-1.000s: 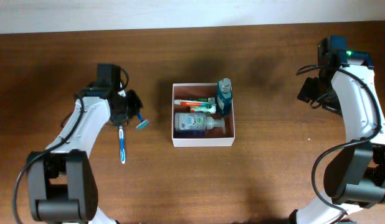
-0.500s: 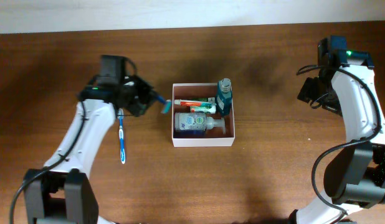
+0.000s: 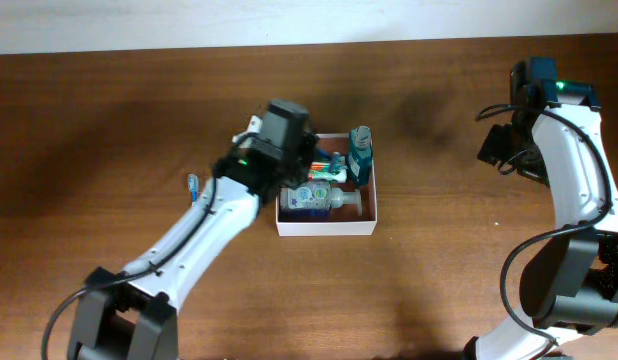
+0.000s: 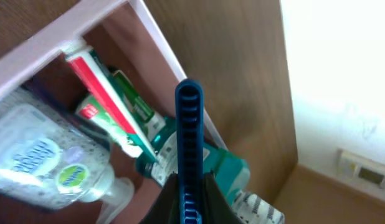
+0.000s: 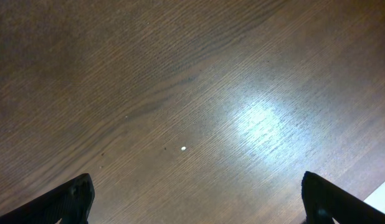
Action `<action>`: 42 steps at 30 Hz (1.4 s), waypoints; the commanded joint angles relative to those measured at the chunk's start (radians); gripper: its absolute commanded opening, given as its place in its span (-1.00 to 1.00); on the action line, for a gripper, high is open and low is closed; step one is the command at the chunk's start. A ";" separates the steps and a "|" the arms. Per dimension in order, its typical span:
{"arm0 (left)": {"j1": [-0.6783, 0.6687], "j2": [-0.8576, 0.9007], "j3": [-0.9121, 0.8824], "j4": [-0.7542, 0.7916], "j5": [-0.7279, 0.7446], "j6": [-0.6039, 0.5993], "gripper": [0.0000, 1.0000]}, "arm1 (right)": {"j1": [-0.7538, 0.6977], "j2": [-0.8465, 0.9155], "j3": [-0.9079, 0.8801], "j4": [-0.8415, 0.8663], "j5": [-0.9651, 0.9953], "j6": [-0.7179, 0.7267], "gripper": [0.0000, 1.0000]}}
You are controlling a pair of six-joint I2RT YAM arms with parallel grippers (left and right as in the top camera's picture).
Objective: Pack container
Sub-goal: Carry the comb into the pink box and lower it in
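Overhead: the container (image 3: 329, 228) sits mid-table, nearer the far edge, with the left gripper (image 3: 307, 163) over it. Left wrist: jaws pinch a blue ribbed stick (image 4: 189, 137), best lowered beside the toothpaste (image 4: 102, 93) before release. Right wrist: the right gripper (image 5: 197, 200) is spread wide, idle.

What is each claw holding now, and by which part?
The left claw grips a slim blue ribbed item by its lower end, above the container. The right claw is open and holds nothing.

Dark brown wooden worktop (image 3: 439, 290) — the white-walled container (image 3: 327, 229) sits near its middle, a blue toothbrush (image 3: 192, 186) well apart leftward — only its end showing.
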 commanded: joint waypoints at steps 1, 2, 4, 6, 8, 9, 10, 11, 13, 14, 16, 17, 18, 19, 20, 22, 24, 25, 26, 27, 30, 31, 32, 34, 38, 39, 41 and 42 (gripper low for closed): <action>-0.049 -0.022 0.018 0.014 -0.189 -0.064 -0.99 | -0.003 -0.006 -0.004 0.000 0.012 0.007 0.97; -0.058 -0.021 0.018 0.017 -0.197 -0.064 -0.99 | -0.003 -0.006 -0.004 0.000 0.012 0.007 0.97; -0.070 -0.018 0.018 0.020 -0.207 -0.064 -0.99 | -0.003 -0.006 -0.004 0.000 0.012 0.007 0.97; -0.079 -0.012 0.018 0.021 -0.207 -0.064 -0.99 | -0.003 -0.006 -0.004 0.000 0.012 0.007 0.97; -0.084 -0.001 0.018 0.024 -0.210 -0.064 -0.99 | -0.003 -0.006 -0.004 0.000 0.012 0.007 0.97; -0.085 0.007 0.018 0.028 -0.210 -0.064 -0.99 | -0.003 -0.006 -0.004 0.000 0.012 0.007 0.97; -0.087 0.017 0.018 0.036 -0.208 -0.068 -0.99 | -0.003 -0.006 -0.004 0.000 0.012 0.007 0.97; -0.087 0.029 0.018 0.041 -0.204 -0.081 -0.99 | -0.003 -0.006 -0.004 0.000 0.012 0.007 0.97; -0.093 0.055 0.018 0.051 -0.195 -0.104 -0.99 | -0.003 -0.006 -0.004 0.000 0.012 0.007 0.97; -0.097 0.066 0.018 0.055 -0.195 -0.113 -0.99 | -0.003 -0.006 -0.004 0.000 0.012 0.007 0.97; -0.100 0.089 0.018 0.066 -0.195 -0.126 -0.99 | -0.003 -0.006 -0.004 0.000 0.012 0.007 0.97; -0.100 0.095 0.018 0.069 -0.196 -0.128 -0.99 | -0.003 -0.006 -0.004 0.000 0.012 0.007 0.97; -0.100 0.105 0.018 0.072 -0.196 -0.128 -0.99 | -0.003 -0.006 -0.004 0.000 0.012 0.007 0.98; -0.100 0.110 0.018 0.074 -0.198 -0.128 -0.99 | -0.003 -0.006 -0.004 0.000 0.012 0.007 0.97; -0.100 0.119 0.018 0.076 -0.198 -0.134 -0.99 | -0.003 -0.006 -0.004 0.000 0.012 0.007 0.97; -0.100 0.131 0.018 0.080 -0.198 -0.135 -0.99 | -0.003 -0.006 -0.004 0.000 0.012 0.007 0.97; -0.101 0.139 0.018 0.080 -0.200 -0.135 -0.99 | -0.003 -0.006 -0.004 0.000 0.012 0.007 0.97; -0.101 0.142 0.018 0.080 -0.200 -0.135 -0.99 | -0.003 -0.006 -0.004 0.000 0.012 0.007 0.97; -0.101 0.146 0.018 0.080 -0.202 -0.135 -0.99 | -0.003 -0.006 -0.004 0.000 0.012 0.007 0.97; -0.101 0.151 0.018 0.080 -0.207 -0.135 -0.99 | -0.003 -0.006 -0.004 0.000 0.012 0.007 0.97; -0.101 0.169 0.018 0.080 -0.206 -0.135 -0.99 | -0.003 -0.006 -0.004 0.000 0.012 0.007 0.97; -0.101 0.174 0.018 0.080 -0.206 -0.135 -0.99 | -0.003 -0.006 -0.004 0.000 0.012 0.007 0.97; -0.101 0.183 0.018 0.080 -0.206 -0.135 -0.96 | -0.003 -0.006 -0.004 0.000 0.012 0.007 0.97; -0.101 0.186 0.018 0.080 -0.206 -0.135 -0.88 | -0.003 -0.006 -0.004 0.000 0.012 0.007 0.97; -0.100 0.186 0.018 0.101 -0.206 -0.135 -0.72 | -0.003 -0.006 -0.004 0.000 0.012 0.007 0.97; -0.100 0.186 0.018 0.103 -0.206 -0.135 -0.67 | -0.003 -0.006 -0.004 0.000 0.012 0.007 0.97; -0.100 0.186 0.018 0.103 -0.207 -0.135 -0.65 | -0.003 -0.006 -0.004 0.000 0.012 0.007 0.97; -0.100 0.187 0.018 0.103 -0.207 -0.135 -0.65 | -0.003 -0.006 -0.004 0.000 0.012 0.007 0.97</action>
